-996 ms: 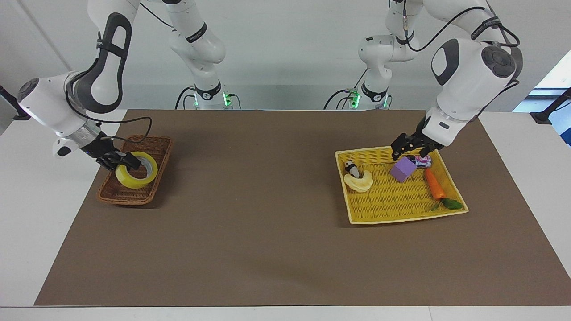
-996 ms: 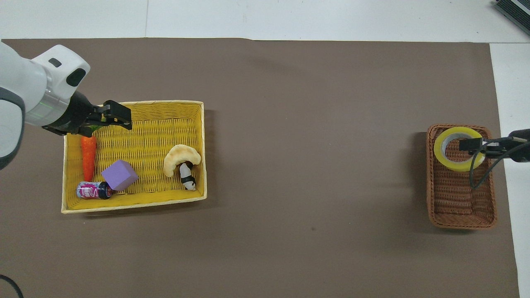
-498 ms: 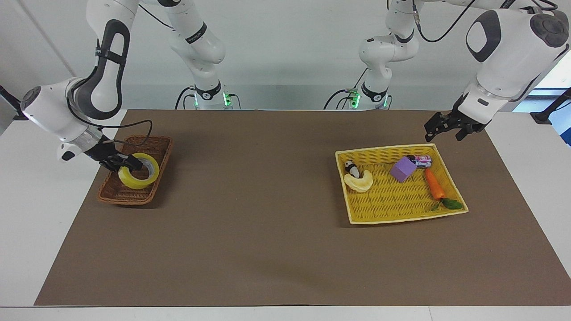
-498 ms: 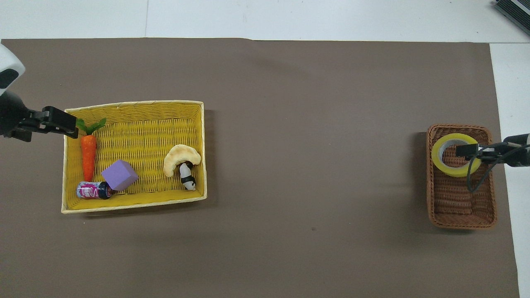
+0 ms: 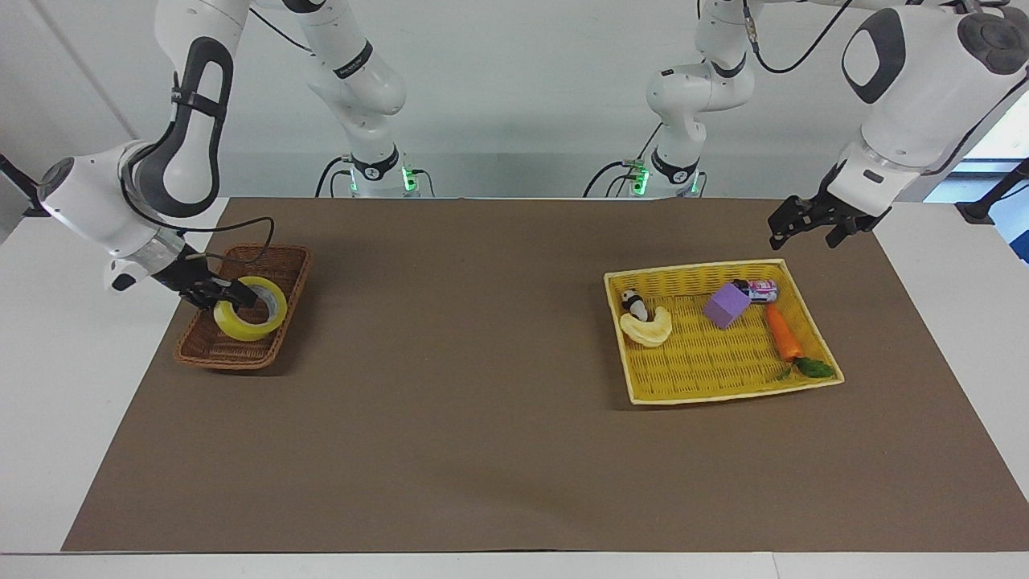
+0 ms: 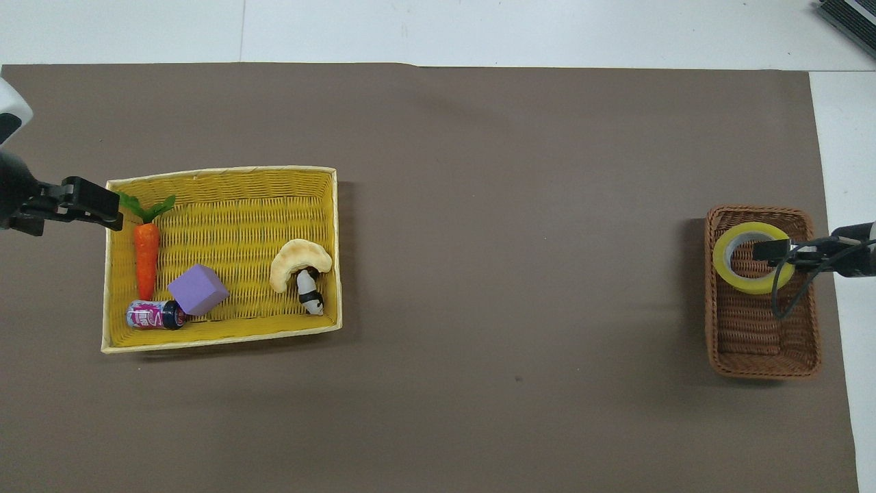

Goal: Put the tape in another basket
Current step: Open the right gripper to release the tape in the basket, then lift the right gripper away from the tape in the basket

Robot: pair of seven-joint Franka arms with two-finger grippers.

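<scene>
On the brown mat (image 5: 482, 362), the tape (image 5: 251, 319) is now lowered into the wicker basket (image 5: 229, 359) — delivery is judged nearly done — while the hold of the right gripper (image 5: 231, 294) cannot be told and the left gripper (image 5: 804, 225) is spread wide, empty.

right claw's (image 5: 233, 294) fingertips hidden inside tape (image 5: 251, 320)

The tape (image 5: 250, 319) is translucent yellow with a pale grey-white core, set in the dark brown woven wicker basket (image 5: 207, 351). Toward the left arm's end of the table from that basket, the shallow tray-basket (image 5: 699, 392) is bright yellow weave. In it: an orange carrot (image 5: 782, 331) with green leaves, a lilac block (image 5: 726, 305), a small can (image 5: 759, 290) patterned pink and white (dark ends), a pale yellow curved toy (image 5: 646, 329), and a black-and-white panda figure (image 5: 634, 304). The mat (image 5: 450, 418) is plain brown.
</scene>
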